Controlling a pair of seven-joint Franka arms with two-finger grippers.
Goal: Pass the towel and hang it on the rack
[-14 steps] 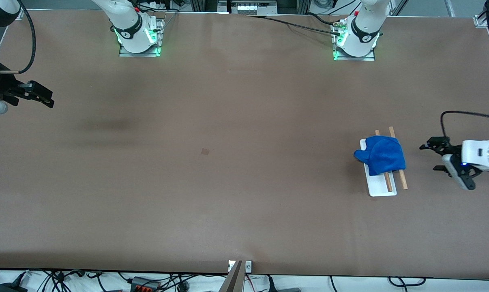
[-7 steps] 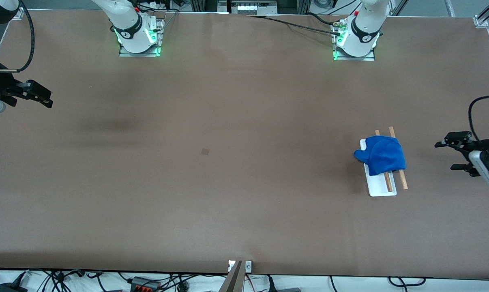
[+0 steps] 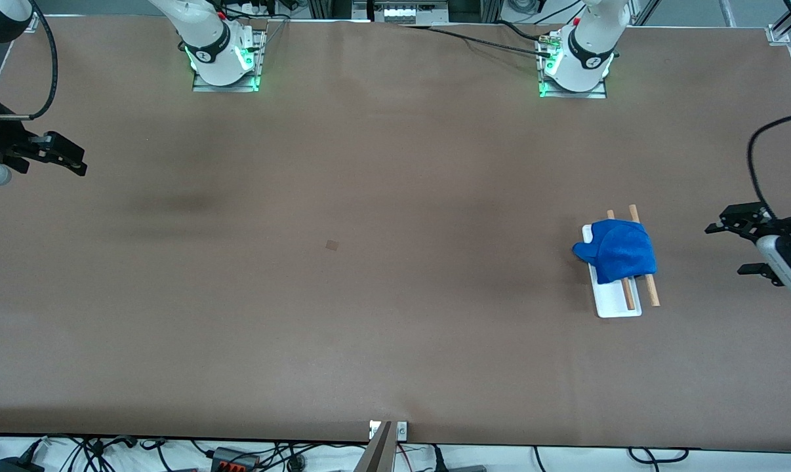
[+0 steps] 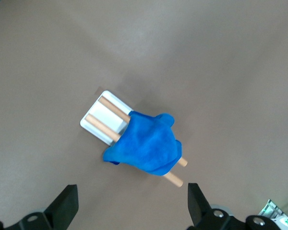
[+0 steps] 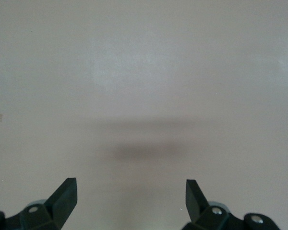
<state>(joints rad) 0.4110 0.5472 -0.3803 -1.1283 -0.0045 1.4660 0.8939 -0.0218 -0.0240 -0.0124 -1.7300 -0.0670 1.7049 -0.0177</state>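
The royal-blue towel [image 3: 617, 258] hangs bunched over the two wooden rods of the rack [image 3: 618, 305], which stands on its white base toward the left arm's end of the table. In the left wrist view the towel [image 4: 146, 148] covers the rods, and the white base of the rack [image 4: 98, 124] shows at one end. My left gripper [image 3: 730, 249] is open and empty, up in the air beside the rack at the table's end; it shows in its own view [image 4: 132, 203]. My right gripper [image 3: 74, 160] is open and empty over bare table at the right arm's end [image 5: 129, 194].
A small square mark [image 3: 332, 244] lies on the brown table near the middle. Cables and power strips run along the table's near edge [image 3: 238, 455]. The arm bases [image 3: 225, 56] stand along the top.
My left gripper has drawn away from the rack toward the table's end and well up. The towel stays draped on the rods. The right arm has hardly moved.
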